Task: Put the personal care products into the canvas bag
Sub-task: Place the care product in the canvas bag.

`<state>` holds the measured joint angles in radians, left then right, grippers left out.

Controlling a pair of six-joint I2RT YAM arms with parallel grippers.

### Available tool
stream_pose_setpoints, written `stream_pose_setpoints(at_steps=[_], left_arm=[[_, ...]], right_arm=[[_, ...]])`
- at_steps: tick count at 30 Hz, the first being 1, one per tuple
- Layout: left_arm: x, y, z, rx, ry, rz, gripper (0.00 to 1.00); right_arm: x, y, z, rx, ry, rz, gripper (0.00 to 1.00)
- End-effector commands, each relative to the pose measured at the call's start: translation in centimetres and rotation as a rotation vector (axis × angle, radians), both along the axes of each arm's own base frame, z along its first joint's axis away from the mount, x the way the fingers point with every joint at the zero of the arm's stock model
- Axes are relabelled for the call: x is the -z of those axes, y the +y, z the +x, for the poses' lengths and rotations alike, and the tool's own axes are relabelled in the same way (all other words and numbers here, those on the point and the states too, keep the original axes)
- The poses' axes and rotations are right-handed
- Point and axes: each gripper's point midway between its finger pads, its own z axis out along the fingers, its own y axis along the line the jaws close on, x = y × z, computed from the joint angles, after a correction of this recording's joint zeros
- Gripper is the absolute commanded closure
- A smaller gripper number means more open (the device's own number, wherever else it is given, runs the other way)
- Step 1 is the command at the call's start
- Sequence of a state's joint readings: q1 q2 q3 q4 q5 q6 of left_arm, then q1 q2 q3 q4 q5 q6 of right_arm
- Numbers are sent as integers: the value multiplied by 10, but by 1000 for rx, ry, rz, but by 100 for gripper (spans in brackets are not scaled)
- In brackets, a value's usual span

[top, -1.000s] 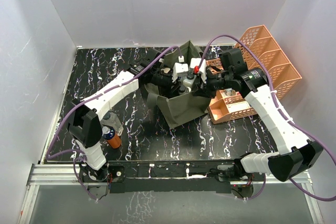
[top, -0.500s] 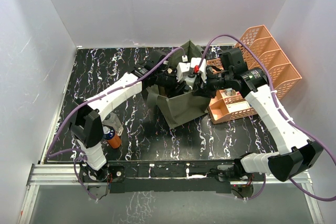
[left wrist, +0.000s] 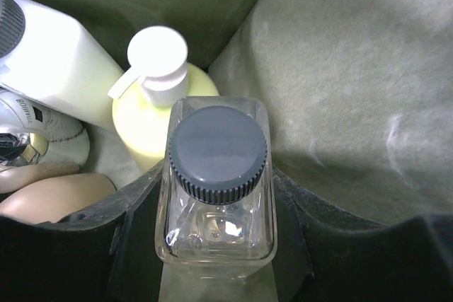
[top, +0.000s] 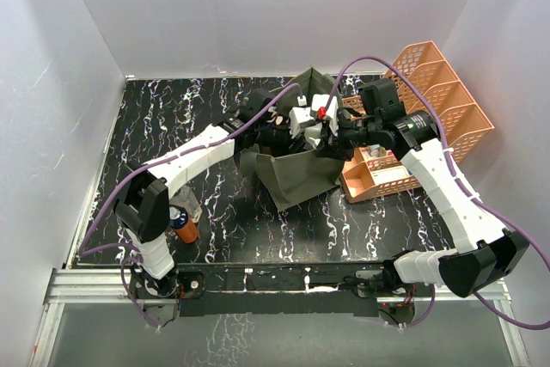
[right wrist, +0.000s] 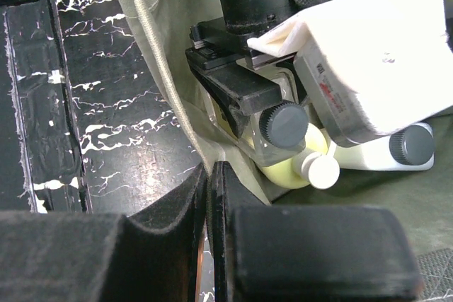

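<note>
Left pincer is clenching a clear bottle with a dark ribbed cap, one black finger pressing against each flat side of the glass. It is holding the bottle upright inside the canvas bag, down among the things already lying there. A pale yellow bottle with a white pump top is standing just behind the clear one and touching it. A white bottle is leaning beside the yellow one on the left, and the right wrist view is showing its black cap. A tan rounded bottle is lying at the lower left of the bag's inside, with a silvery printed item just above it that cannot be made out.

Right pincer is gripping the bag's rim, its two padded fingers closed on the olive fabric edge and pulling the mouth wide on the side toward the table's right edge. The bag is sitting near the middle of the table, a little toward the far edge, its near wall sagging outward.

Two more products are standing near the near-left corner, close to the left arm's base: an orange bottle with a blue-white top and, just beside it toward the far edge, a small clear bottle. An orange lattice tray organizer is resting along the right edge toward the far-right corner, just beside the bag and behind the right arm.
</note>
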<state>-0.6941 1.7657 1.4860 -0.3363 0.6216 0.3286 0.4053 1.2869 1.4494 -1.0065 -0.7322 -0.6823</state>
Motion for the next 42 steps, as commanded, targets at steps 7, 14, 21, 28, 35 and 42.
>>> stream_pose_setpoints(at_steps=[7,14,21,28,35,42], left_arm=[[2,15,-18,68,-30,22,98],[11,22,-20,66,-19,62,92],[12,23,-26,64,43,88,79],[9,25,-28,56,74,105,67],[4,24,-30,68,81,97,53],[-8,24,-31,74,74,88,41]], right_arm=[[-37,7,-3,-27,-101,81,91],[-37,7,0,-24,-98,77,91],[-42,6,1,-26,-120,73,91],[-45,7,-1,-35,-124,80,91],[-43,6,-1,-29,-125,76,91],[-41,6,-1,-30,-120,75,91]])
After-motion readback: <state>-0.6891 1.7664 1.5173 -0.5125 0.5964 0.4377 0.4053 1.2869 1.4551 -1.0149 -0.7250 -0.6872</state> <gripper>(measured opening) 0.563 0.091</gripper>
